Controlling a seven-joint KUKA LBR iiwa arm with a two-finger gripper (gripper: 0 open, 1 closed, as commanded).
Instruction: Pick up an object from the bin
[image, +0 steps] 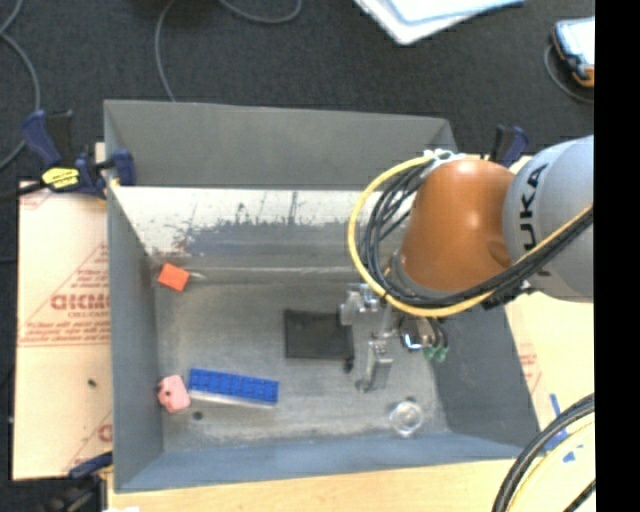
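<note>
Your arm (560, 225) reaches into the grey metal bin (250, 150) from the right. Its orange cover (455, 225), looped with yellow and black cables (362, 215), hangs over the bin's right half. Below the cover, the metal gripper (368, 350) points down at the bin floor, just right of centre.

You cannot tell from this angle whether the gripper is apart or together, and nothing can be seen held in it.

The thing nearest to it is a black flat square piece (315, 335), lying flat in the middle of the floor. The gripper stands at that piece's right edge; whether the two touch cannot be made out.

The other things lie scattered:
- A small clear round piece (405, 416) rests on the floor near the gripper, on its near right side, close to the near wall.
- A long blue studded brick (233, 387) lies towards the near left corner.
- A small pink piece (173, 394) sits just beside the brick's left end.
- A small orange cube (173, 278) sits alone at the far left, at the foot of the scuffed far wall.
</note>
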